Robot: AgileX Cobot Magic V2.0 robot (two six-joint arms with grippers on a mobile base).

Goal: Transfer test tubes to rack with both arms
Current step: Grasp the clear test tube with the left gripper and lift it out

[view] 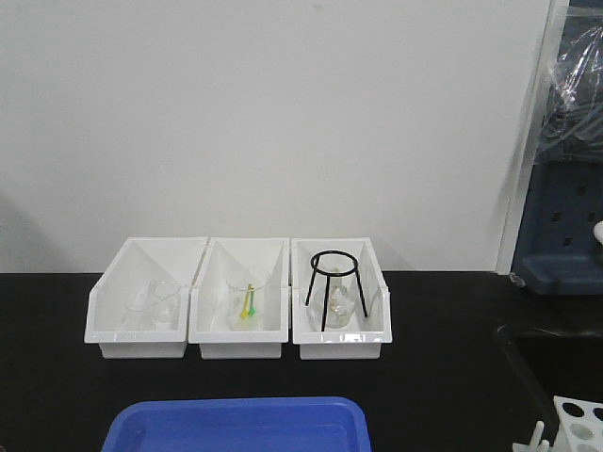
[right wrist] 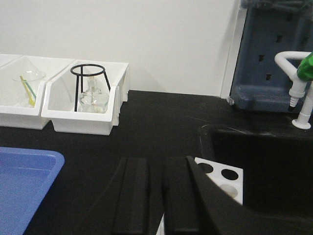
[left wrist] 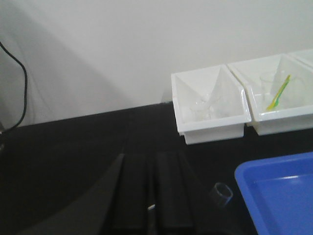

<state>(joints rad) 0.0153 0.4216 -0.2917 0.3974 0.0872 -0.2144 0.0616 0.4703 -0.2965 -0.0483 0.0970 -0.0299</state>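
Rack (right wrist: 218, 180) just beside R tool (right wrist: 155, 196); L tool (left wrist: 151, 196); both states unclear.

Black bench along a white wall

The black bench (view: 57, 377) carried three white bins in a row against the wall: the left bin (view: 137, 350), the middle bin (view: 238, 350) and the right bin (view: 341, 350), their sides touching or nearly so. A blue tray (view: 236, 403) lay at the front edge, apart from the bins. A small clear glass tube (left wrist: 222, 193) lay on its side just beside the tray's left corner. At the right, a white rack (view: 577, 419) stood by a sink (right wrist: 264, 161) sunk into the bench.
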